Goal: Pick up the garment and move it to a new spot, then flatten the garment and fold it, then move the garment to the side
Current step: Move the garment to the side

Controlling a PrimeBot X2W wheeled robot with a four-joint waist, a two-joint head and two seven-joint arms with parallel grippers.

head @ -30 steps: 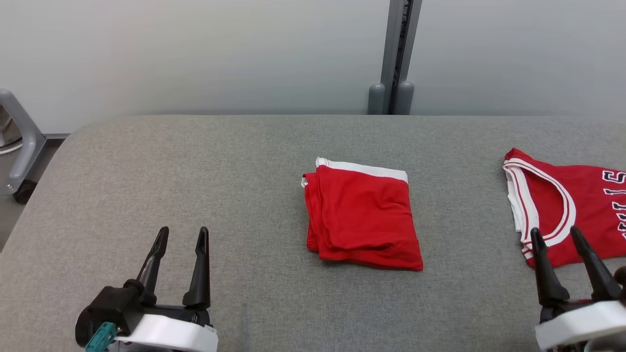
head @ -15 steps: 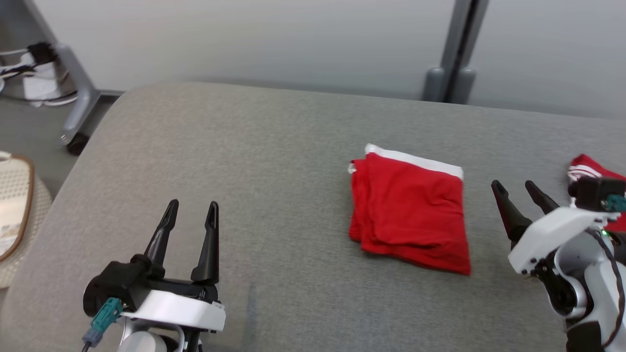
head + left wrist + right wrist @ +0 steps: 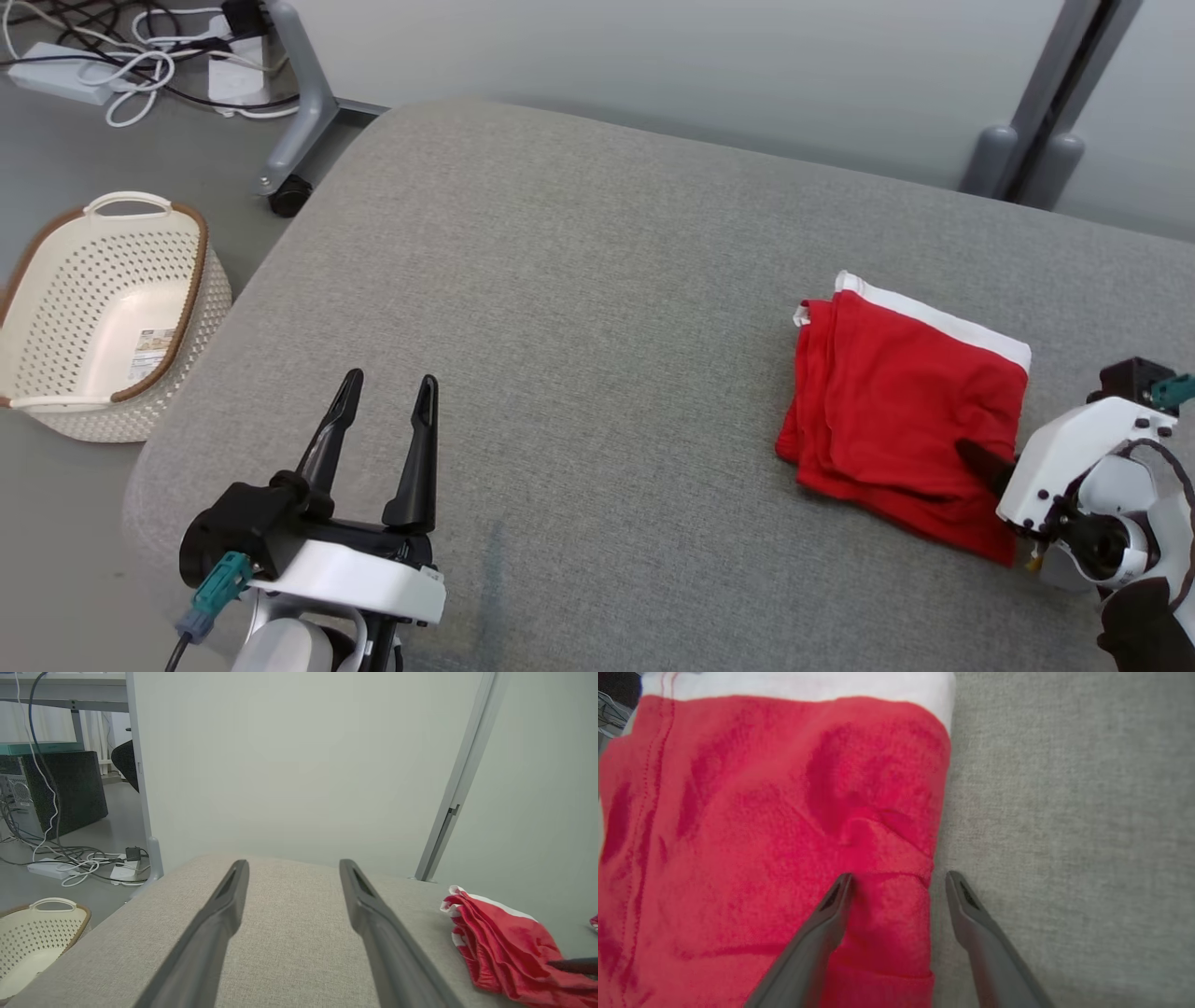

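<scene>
Found the red garment (image 3: pixel 896 411) folded into a rough rectangle, lying flat on the grey padded table (image 3: pixel 597 280), well away from the table's left end. Noted a white band along the edge facing the table's back, stacked layers along the left-facing edge, and light wrinkles on top.

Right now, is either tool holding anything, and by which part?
Nothing is held. The right tool is open, straddling an edge of the folded red garment, not closed on it; the left tool is open over the gray surface.
</scene>
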